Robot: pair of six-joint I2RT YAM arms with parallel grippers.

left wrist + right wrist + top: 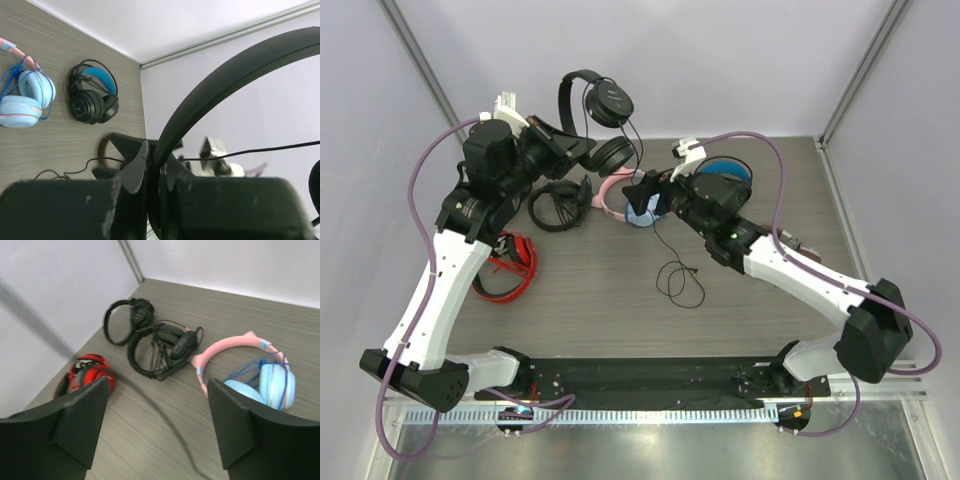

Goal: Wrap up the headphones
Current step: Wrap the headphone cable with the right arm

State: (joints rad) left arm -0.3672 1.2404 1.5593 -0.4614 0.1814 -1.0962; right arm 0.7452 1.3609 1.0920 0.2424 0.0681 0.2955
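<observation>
My left gripper (575,150) is shut on the thin headband of the slim black headphones (595,110) and holds them raised at the back of the table. In the left wrist view the headband (225,75) arcs up from the closed jaws of that gripper (155,165). Their thin cable (655,215) hangs from an earcup and ends in a loose coil (680,280) on the table. My right gripper (645,195) is open beside the cable, holding nothing. In the right wrist view the cable (170,422) runs blurred between the spread fingers of the gripper (157,425).
A pink-and-blue pair (625,205) lies just under the right gripper. A bulky black pair with blue lining (725,175) sits behind the right arm. Other black headsets (560,205) and a red pair (510,265) lie at the left. Walls enclose the back and sides.
</observation>
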